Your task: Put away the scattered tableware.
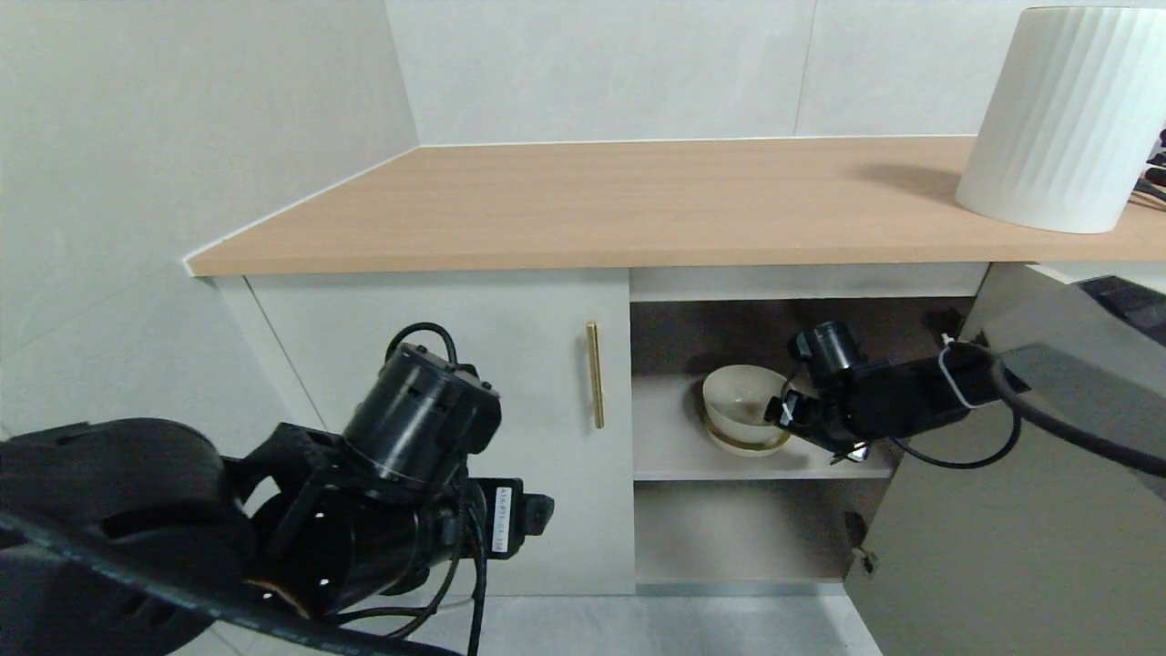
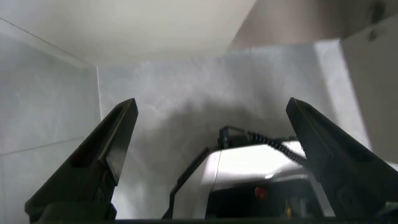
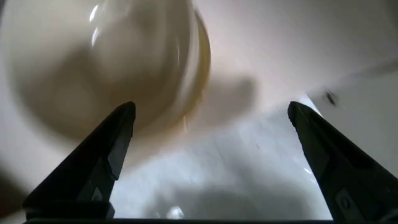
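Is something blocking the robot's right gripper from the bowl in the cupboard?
Nothing visible does. The right gripper is just beside the bowl on the cupboard shelf, jaws open, with no other thing between them.

A home kitchen: wooden countertop (image 1: pixel 638 200), tiled wall (image 1: pixel 592 64), white cabinet (image 1: pixel 455 319) with a bowl (image 1: pixel 740 401) shelved.
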